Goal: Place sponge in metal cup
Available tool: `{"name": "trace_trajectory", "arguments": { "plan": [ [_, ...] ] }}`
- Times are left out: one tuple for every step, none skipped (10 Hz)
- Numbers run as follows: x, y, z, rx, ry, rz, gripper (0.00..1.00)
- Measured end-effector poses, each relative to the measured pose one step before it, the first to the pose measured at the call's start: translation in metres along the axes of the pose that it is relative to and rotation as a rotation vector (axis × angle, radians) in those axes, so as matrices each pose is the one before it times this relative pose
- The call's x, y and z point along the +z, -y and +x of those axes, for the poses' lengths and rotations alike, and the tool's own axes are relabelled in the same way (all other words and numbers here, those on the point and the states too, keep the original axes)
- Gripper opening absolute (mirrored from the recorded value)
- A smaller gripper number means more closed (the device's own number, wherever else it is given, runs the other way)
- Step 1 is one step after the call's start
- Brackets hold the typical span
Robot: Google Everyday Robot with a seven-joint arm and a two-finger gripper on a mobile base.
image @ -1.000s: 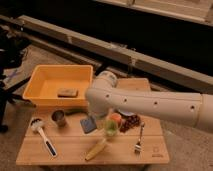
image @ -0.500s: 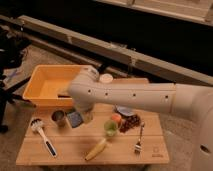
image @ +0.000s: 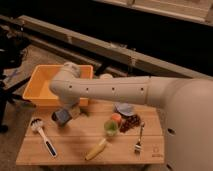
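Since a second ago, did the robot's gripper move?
Yes. The gripper with the sponge has swung left across the wooden table, away from the banana, toward the dish brush and yellow bin.

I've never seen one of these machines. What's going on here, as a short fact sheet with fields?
Machine: white arm reaching left across a wooden table
End effector: low over the table's left part, in front of the orange bin
Held: blue-grey sponge
Metal cup: hidden from view
Also on table: dish brush, banana, fork, green cup
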Motion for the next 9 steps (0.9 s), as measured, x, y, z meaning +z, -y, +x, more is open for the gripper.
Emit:
{"name": "trace_trajectory", "arguments": {
  "plan": [
    [0.00213,0.0079,-0.00686,-0.02652,-0.00222,-0.00157,0.0],
    [0.00378,0.01132,-0.01134,-0.03077,0.00137,-0.00222,0.0],
    [0.00417,0.01218,-0.01137,-0.03029,0.00077,-0.00243,0.0],
    [0.00299,0.0083,-0.00657,-0.0214,-0.00068,-0.00249,0.0],
    [0.00366,0.00785,-0.00444,-0.02444,-0.00372,-0.00722,0.0],
    [0.0018,0.00455,-0.0017,-0.01134,-0.00002,-0.0003,0.0],
    [0.00259,0.00455,-0.0001,-0.00796,-0.00273,-0.00457,0.0],
    [0.00266,0.00184,0.00305,0.0001,-0.00477,-0.00611,0.0],
    [0.00276,0.00141,0.00374,0.00313,-0.00541,-0.00607,0.0]
  ]
}}
